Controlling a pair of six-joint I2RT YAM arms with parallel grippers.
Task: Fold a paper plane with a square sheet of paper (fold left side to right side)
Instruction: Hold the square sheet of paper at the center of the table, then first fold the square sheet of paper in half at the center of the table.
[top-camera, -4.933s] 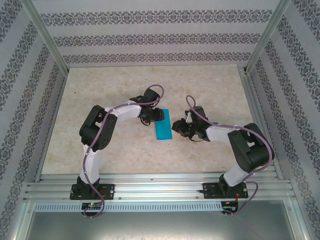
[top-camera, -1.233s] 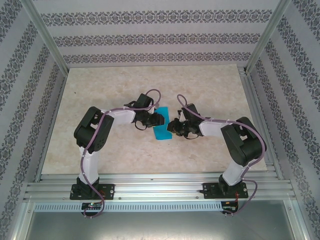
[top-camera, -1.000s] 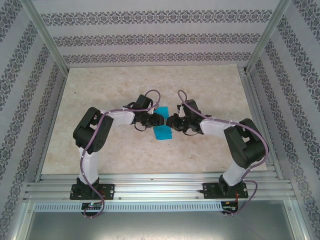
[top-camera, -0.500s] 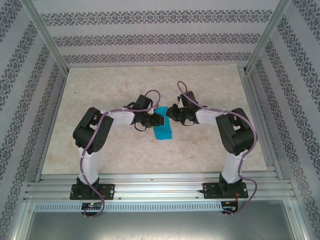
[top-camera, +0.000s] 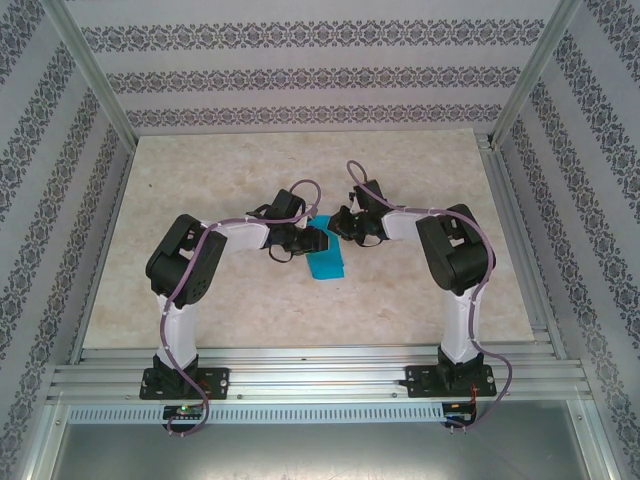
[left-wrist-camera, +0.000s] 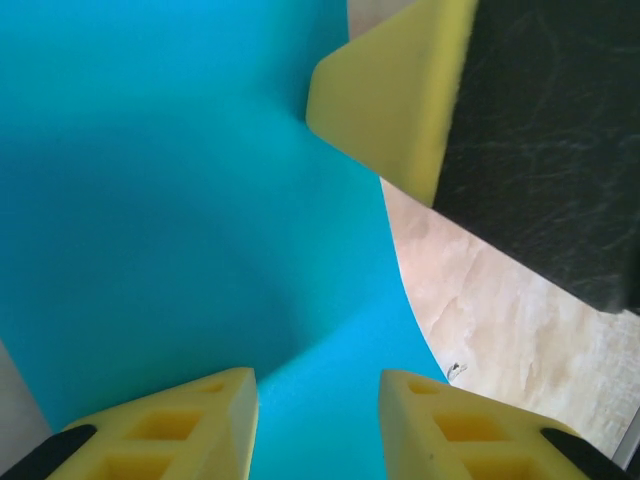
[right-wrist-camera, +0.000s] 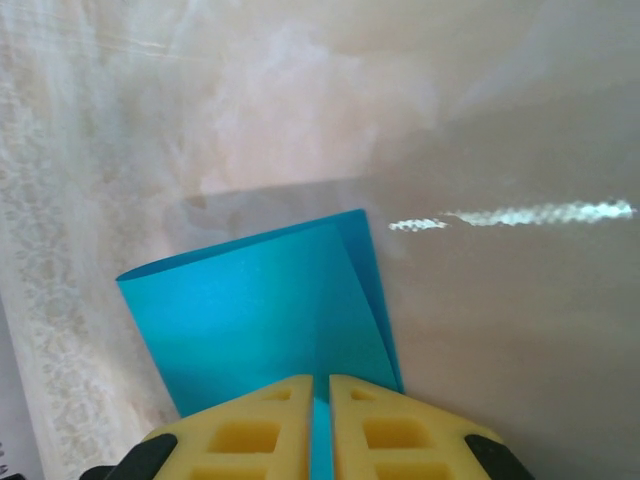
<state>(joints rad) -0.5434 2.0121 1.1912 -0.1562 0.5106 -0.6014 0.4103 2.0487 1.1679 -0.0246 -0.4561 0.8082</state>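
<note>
The square sheet of paper (top-camera: 328, 262) is teal-blue and lies folded into a narrow strip at the table's middle. In the left wrist view the paper (left-wrist-camera: 180, 200) spreads under my left gripper (left-wrist-camera: 318, 380), whose yellow fingers stand apart just above it. My left gripper (top-camera: 312, 238) is at the strip's left edge. My right gripper (top-camera: 342, 222) sits at the strip's far right corner. In the right wrist view the right gripper (right-wrist-camera: 320, 385) is shut on a thin raised edge of the paper (right-wrist-camera: 260, 300), which shows a crease. One right fingertip (left-wrist-camera: 390, 100) reaches into the left wrist view.
The marbled beige table (top-camera: 200, 180) is ringed by an aluminium frame and patterned walls (top-camera: 60, 150). A slotted rail (top-camera: 320, 380) with both arm bases runs along the near edge. Open tabletop lies to the left, right and far side of the paper.
My right gripper has moved from the paper's right edge toward its far end and pinched the paper, with the right elbow swinging inward. The left arm has shifted a little.
</note>
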